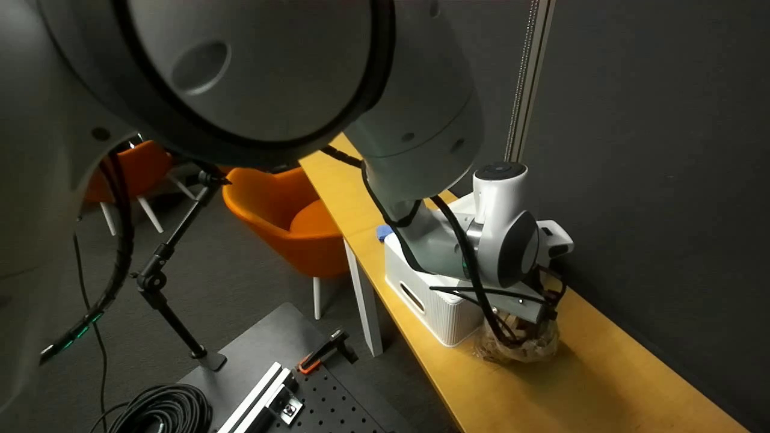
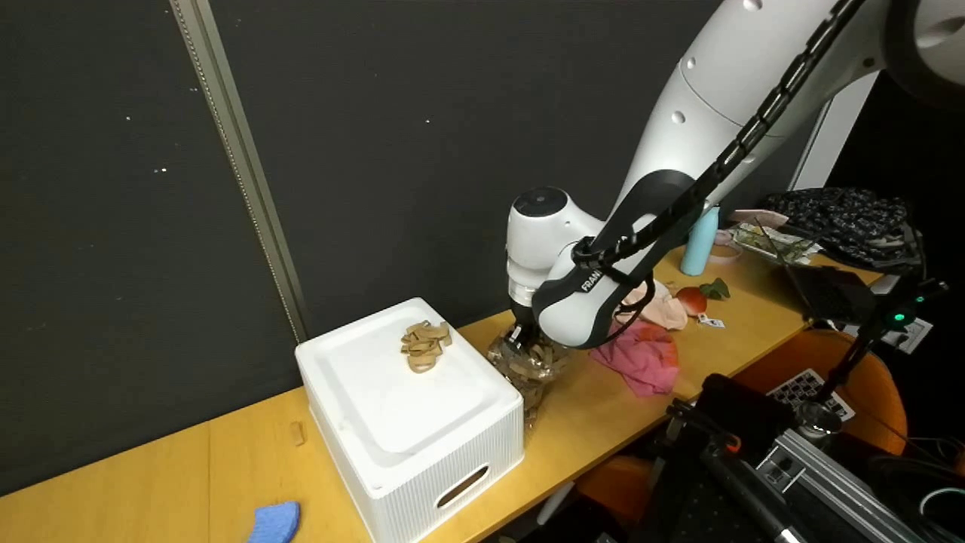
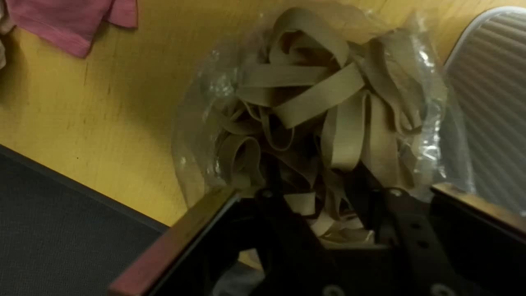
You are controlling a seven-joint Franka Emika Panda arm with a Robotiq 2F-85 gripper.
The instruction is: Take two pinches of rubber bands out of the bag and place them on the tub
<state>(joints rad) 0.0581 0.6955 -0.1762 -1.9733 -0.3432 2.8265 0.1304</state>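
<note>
Along a dark grey wall (image 2: 422, 166), a yellow wooden bench (image 2: 166, 475) is carrying a white, ribbed plastic tub (image 2: 373, 396), and a heap of flat tan rubber bands (image 2: 424, 343) is lying on its top. One pinch is seemingly counting as done, leaving you the second, with more bands (image 3: 320, 96) waiting in a clear plastic bag (image 3: 430, 144) just beside the tub. Your jaws are standing clearly parted in the bag's mouth, seemingly gripping nothing, with bands showing between them; shadow is hiding any contact at the tips.
</note>
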